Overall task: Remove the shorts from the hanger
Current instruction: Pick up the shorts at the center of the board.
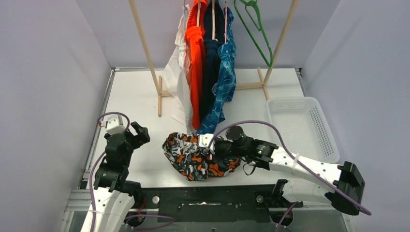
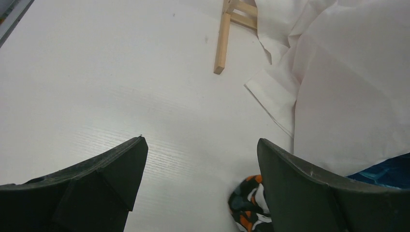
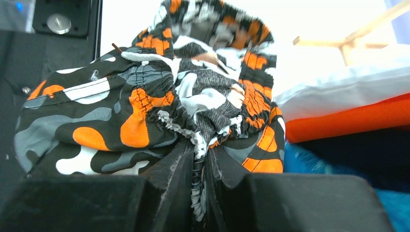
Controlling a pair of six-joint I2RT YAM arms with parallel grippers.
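The camouflage shorts [image 1: 193, 157] are held bunched above the table in front of the rack. My right gripper [image 1: 207, 143] is shut on their gathered waistband [image 3: 200, 145], with fabric pinched between the jaws. The white shorts [image 1: 175, 72], orange shorts [image 1: 195, 58], navy shorts [image 1: 212, 63] and blue leaf-patterned shorts [image 1: 225, 72] hang on hangers from the wooden rack [image 1: 145, 53]. My left gripper [image 1: 137, 131] is open and empty, to the left of the camouflage shorts; a corner of them [image 2: 246, 203] shows beside its right finger.
An empty green hanger [image 1: 254, 24] hangs on the rail at right. A white plastic basket [image 1: 300, 126] stands at the right of the table. The rack's wooden foot [image 2: 222, 43] and hanging white fabric [image 2: 338, 87] lie ahead of the left gripper.
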